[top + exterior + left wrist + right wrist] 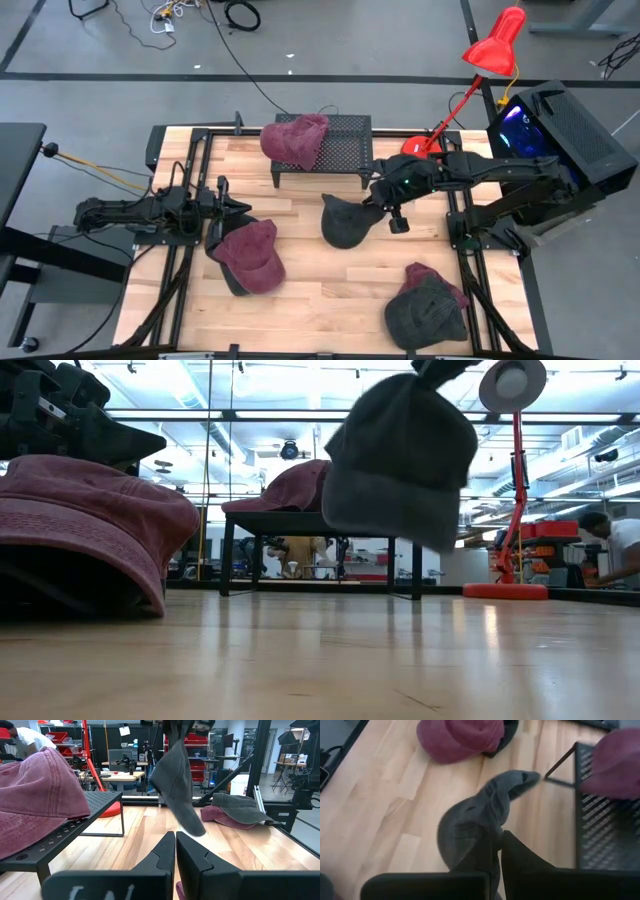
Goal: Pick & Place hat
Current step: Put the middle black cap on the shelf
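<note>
A dark grey hat (348, 222) hangs in the air over the table's middle, with my right gripper (374, 208) shut on it. It also shows in the low view as the grey hat (400, 455) and in the right wrist view as the grey hat (480, 815). A maroon hat (252, 256) lies on the table at the left. Beside it, my left gripper (175, 854) waits, level and shut, touching nothing. Another maroon hat (296, 138) rests on the black rack (340, 150) at the far edge. My right gripper pinches the grey hat's upper edge (487, 839) between its two fingers. The fingers slant down from the table's right side. The hat hangs slack below them, its far tip (526, 778) pointing away, lifted clear of the table (400, 640).
A grey hat on a maroon one (425, 305) lies near the front right corner. A red desk lamp (490, 45) and a black box (560, 130) stand at the far right. Bare wood lies between the hats. A person (610, 545) is in the room behind.
</note>
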`<action>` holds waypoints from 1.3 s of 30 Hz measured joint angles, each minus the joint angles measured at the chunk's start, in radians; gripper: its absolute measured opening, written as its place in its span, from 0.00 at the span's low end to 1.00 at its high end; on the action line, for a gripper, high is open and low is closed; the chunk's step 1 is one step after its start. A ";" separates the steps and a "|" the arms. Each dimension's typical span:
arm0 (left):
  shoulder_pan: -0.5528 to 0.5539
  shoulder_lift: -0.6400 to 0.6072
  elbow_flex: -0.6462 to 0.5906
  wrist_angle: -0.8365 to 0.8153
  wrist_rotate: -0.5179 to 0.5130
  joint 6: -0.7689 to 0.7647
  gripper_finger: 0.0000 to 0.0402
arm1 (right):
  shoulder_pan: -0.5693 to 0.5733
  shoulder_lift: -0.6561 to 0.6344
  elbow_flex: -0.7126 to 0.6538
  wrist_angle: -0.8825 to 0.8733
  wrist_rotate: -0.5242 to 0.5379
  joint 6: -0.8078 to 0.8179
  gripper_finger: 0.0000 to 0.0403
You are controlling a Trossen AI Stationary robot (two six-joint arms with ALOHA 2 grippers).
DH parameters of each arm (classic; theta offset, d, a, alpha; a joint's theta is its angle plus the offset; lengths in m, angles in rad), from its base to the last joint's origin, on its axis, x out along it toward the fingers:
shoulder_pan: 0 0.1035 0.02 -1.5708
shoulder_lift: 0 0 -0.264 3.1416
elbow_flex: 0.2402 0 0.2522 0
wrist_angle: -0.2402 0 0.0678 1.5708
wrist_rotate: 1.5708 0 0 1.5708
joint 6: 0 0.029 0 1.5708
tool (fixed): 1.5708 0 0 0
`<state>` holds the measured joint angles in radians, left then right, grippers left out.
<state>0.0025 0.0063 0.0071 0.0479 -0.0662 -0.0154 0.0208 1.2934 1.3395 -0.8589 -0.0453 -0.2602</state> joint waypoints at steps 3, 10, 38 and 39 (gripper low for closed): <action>0.000 0.000 0.000 0.000 0.000 0.000 0.05 | 0.000 0.000 0.051 -0.042 0.012 -0.042 0.03; 0.000 0.000 0.000 0.000 0.000 0.000 0.05 | 0.000 0.000 0.147 -0.098 0.020 -0.130 0.03; 0.000 0.000 0.000 0.000 0.000 0.000 0.05 | -0.202 0.000 0.280 -0.227 0.138 -0.836 0.03; 0.000 0.000 0.000 0.000 0.000 0.000 0.05 | -0.211 0.000 0.280 -0.228 0.136 -0.870 0.03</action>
<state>0.0025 0.0063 0.0072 0.0479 -0.0662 -0.0151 -0.1904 1.2930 1.6199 -1.0864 0.0907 -1.1299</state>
